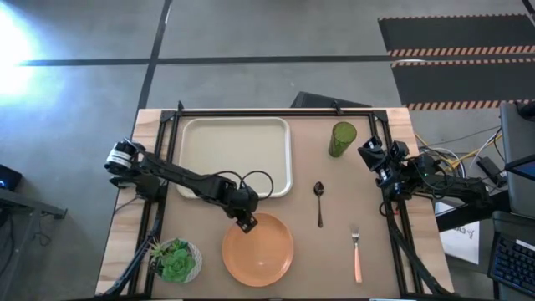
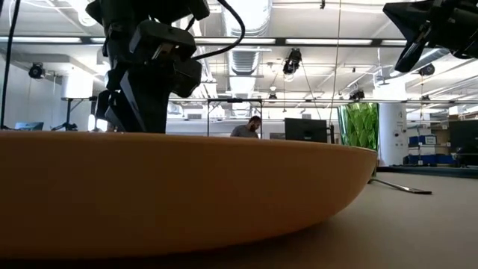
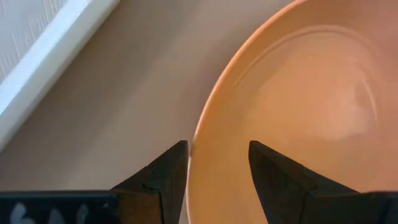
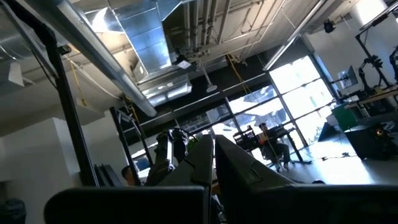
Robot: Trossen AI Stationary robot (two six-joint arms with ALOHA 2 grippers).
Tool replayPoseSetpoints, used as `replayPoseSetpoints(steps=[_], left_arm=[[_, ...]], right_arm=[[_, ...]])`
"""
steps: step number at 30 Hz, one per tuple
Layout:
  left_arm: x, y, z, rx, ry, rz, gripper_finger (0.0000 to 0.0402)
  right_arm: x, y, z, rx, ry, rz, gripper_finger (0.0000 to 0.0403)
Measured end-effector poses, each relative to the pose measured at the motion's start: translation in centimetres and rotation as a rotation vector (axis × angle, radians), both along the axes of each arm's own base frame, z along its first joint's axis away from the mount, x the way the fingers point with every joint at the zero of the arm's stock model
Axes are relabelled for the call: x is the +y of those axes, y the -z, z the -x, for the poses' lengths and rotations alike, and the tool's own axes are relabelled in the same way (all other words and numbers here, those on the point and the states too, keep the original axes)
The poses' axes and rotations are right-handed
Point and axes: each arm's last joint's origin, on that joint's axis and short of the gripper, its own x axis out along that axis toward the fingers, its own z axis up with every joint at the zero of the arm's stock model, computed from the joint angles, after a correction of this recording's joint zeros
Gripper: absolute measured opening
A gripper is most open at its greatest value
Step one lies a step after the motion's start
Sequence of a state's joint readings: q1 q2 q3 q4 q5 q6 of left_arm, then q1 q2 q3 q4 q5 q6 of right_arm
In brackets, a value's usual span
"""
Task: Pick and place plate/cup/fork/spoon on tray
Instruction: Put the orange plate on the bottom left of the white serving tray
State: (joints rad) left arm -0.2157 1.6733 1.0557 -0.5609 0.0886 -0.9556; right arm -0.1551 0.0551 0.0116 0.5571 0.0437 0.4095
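Observation:
The orange plate [image 1: 257, 249] lies flat on the table near its front edge. My left gripper [image 1: 246, 222] is open and points steeply down at the plate's far-left rim [image 3: 205, 124]. One finger [image 3: 168, 177] stands outside the rim and the other [image 3: 273, 177] over the plate's inside. The cream tray [image 1: 236, 155] lies at the far left. The green cup [image 1: 342, 139] stands upright at the far right. The spoon [image 1: 318, 202] and the pink-handled fork [image 1: 356, 253] lie flat to the plate's right. My right gripper [image 4: 213, 149] waits shut at the right edge, pointing upward.
A white bowl of green leaves [image 1: 175, 260] stands at the near left corner, close to the plate. A black frame [image 1: 276, 111] runs along the table's far and side edges. Bare tabletop lies between the tray and the plate.

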Motion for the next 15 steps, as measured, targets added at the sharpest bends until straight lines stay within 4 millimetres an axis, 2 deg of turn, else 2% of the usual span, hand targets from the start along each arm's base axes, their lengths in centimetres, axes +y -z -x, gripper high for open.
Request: replayPoseSetpoints(steps=[15], left_arm=[[0.5,1.3,0.9,0.051,-0.02,-0.023,0.0153]], right_arm=[[0.0,0.0,0.0,-0.001,0.001,0.001,0.0009]])
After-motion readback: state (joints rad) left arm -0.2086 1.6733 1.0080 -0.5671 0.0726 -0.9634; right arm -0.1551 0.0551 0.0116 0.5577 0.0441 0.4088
